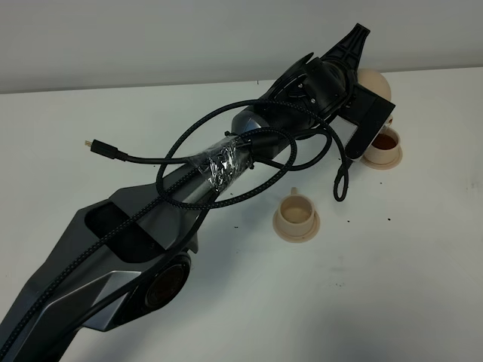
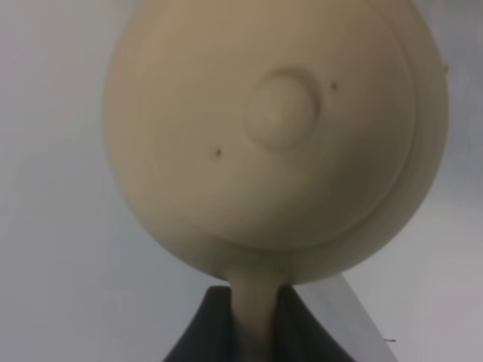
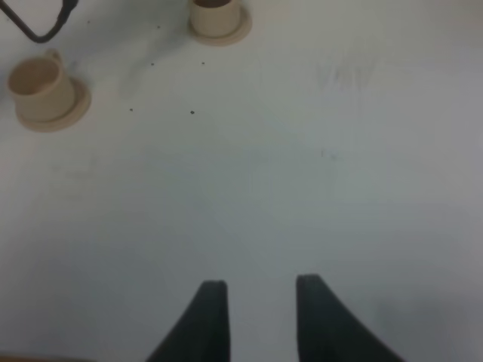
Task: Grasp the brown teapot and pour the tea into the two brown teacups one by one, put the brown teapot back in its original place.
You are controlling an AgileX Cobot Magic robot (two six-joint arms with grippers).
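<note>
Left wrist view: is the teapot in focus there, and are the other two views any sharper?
Left wrist view: the brown teapot fills the frame, soft and blurred. Exterior high view: sharp, evenly lit, only faint shadows on the table. Right wrist view: mildly soft; the open right pincer shows dark.

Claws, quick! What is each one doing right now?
Left claw: closed on the brown teapot, by its handle.
Right claw: open, holding nothing.

Grey-black arm (image 1: 90, 294), braided black cables (image 1: 139, 158), silver tape (image 1: 223, 166), black jaws.
</note>
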